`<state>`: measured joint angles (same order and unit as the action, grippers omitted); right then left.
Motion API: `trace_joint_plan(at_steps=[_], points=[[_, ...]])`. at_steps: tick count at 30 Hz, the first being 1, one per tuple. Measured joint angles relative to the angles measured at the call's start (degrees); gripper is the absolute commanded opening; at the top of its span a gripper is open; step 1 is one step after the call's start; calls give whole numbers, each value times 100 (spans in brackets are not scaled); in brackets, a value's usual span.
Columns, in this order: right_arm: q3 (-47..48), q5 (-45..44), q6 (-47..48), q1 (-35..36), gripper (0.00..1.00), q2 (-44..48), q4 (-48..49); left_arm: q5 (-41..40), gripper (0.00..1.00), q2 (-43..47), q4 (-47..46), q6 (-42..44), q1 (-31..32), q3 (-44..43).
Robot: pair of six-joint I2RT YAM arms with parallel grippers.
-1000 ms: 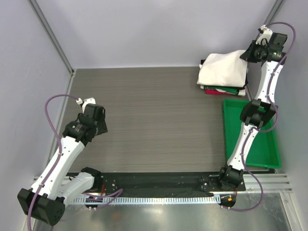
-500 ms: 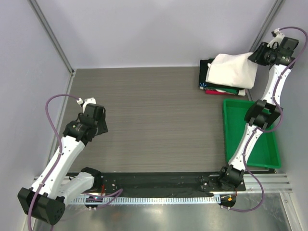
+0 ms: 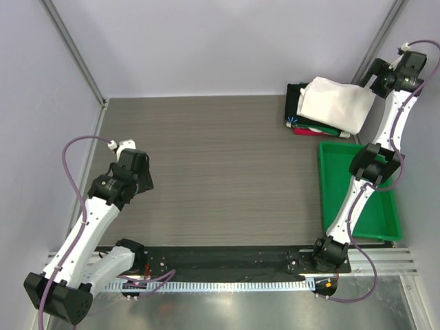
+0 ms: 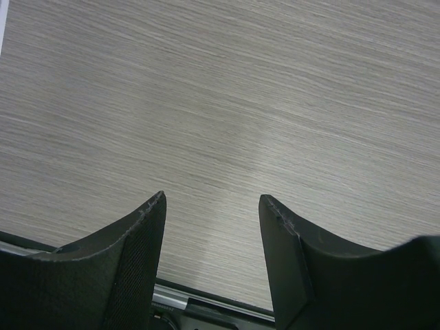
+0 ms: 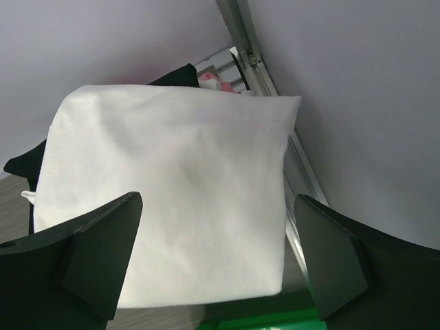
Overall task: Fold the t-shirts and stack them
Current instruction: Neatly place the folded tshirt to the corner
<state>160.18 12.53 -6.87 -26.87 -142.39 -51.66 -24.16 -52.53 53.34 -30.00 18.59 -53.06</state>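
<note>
A folded white t-shirt [image 3: 337, 103] [image 5: 172, 199] lies on top of a stack of folded t-shirts [image 3: 306, 125] at the table's far right corner; black, green and red edges show under it. My right gripper [image 3: 377, 74] [image 5: 218, 199] hovers just right of and above the stack, jaws wide open, nothing between them. My left gripper [image 3: 142, 180] [image 4: 212, 201] hangs over bare table at the left, partly open and empty.
A green plastic tray [image 3: 331, 199] sits at the right, just in front of the stack, with the right arm reaching over it. Grey walls and a metal corner post [image 5: 251, 48] stand close behind the stack. A black rail [image 3: 220, 258] runs along the near edge.
My right gripper carried the white t-shirt rightward over the stack, opened and let it go; the shirt now rests on the stack. The left arm stayed still.
</note>
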Motion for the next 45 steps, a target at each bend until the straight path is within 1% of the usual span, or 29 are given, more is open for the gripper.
trace_joint_plan(at_steps=[2,6,10,14,17,20,23,27,35,36,38,39,41,42,44,45], points=[[0,-247,-120,48,100,153,-131,4,58,63,-2,0,0,0],[-11,-824,-153,382,100,474,-111,17,58,192,-9,0,0,0],[114,-1464,13,1294,100,549,87,17,59,310,-24,0,0,0],[494,-1858,260,2347,100,131,376,20,59,439,-37,0,0,0],[516,-2153,444,2841,100,-203,636,20,60,479,-39,2,0,0],[514,-2586,643,3018,99,-549,863,24,60,481,-39,2,0,2],[463,-3073,820,2997,98,-813,1106,31,60,481,-44,2,0,15],[317,-3530,1064,2922,95,-911,1410,44,60,481,-61,4,0,48],[232,-3917,1432,2841,77,-1132,1882,63,60,481,-81,13,0,50],[208,-3930,1438,2841,67,-1165,1884,63,60,481,-81,17,0,50],[144,-3950,1469,2841,60,-1220,1886,63,60,481,-81,17,0,50],[111,-3960,1480,2841,53,-1239,1886,66,60,481,-81,20,0,50],[63,-3993,1495,2841,49,-1270,1884,66,60,481,-81,20,0,50],[42,-4004,1499,2841,42,-1276,1884,66,60,481,-81,20,0,50],[22,-4024,1504,2833,36,-1281,1884,66,60,481,-81,20,0,50],[20,-4030,1517,2830,23,-1281,1884,66,60,481,-81,20,0,50]])
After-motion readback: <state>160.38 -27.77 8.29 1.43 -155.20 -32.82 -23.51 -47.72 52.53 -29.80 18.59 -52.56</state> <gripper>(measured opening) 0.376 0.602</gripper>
